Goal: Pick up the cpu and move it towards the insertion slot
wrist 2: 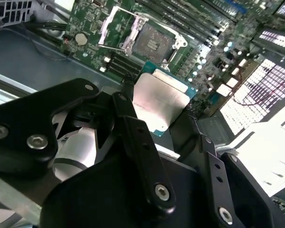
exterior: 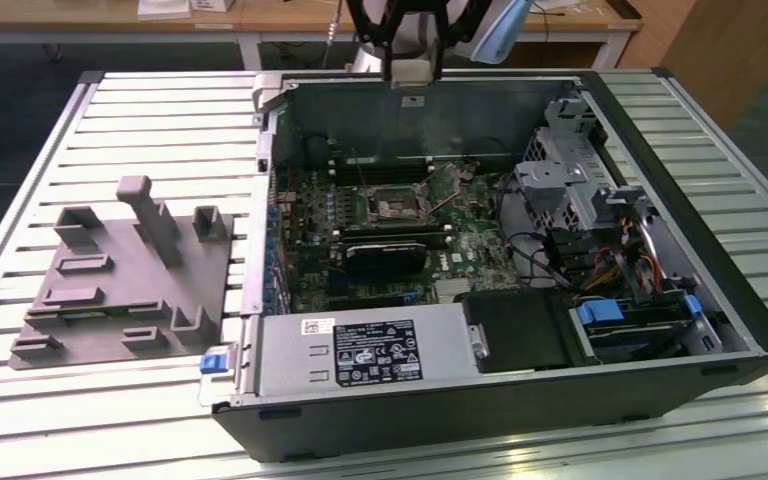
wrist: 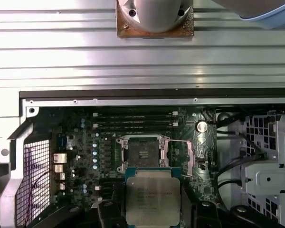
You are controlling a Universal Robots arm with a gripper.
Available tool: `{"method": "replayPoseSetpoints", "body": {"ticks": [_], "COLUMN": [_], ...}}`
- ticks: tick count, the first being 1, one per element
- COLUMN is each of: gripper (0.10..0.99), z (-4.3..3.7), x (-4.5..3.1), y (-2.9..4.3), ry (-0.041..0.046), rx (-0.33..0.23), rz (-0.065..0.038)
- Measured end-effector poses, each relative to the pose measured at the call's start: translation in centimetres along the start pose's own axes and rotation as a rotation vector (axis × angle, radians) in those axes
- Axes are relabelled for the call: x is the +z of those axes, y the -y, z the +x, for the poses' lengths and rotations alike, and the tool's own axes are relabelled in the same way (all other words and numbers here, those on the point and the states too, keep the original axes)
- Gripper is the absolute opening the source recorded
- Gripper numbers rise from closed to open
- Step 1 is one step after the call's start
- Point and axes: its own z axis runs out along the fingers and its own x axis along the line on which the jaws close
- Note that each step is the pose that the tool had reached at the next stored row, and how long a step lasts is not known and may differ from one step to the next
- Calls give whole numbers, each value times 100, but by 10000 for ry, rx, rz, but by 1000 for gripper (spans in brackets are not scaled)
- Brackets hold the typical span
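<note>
- Silver-topped cpu (wrist: 149, 195) clenched between the gripper (wrist 2: 164, 111) fingers (wrist 2: 133, 133) (black, bolted), lifted off the board.
- Arm hangs over the open case (exterior: 704, 300), chip still well above the insertion slot (wrist: 143, 153).

Your arm (exterior: 411, 35) reaches in from the far edge of the exterior view, its wrist pointing down. In the second wrist view your gripper (wrist 2: 162, 118) has its two black fingers (wrist 2: 133, 128) closed on the cpu (wrist 2: 160, 102), one on each side, holding it flat and lifted in both wrist views.
</note>
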Motion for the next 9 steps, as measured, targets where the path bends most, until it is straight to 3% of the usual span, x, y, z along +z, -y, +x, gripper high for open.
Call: {"method": "replayPoseSetpoints", "body": {"ticks": [9], "gripper": [545], "z": [-8], "x": [7], "y": [-24], "ry": [49], "rx": [-2], "rz": [-26]}}
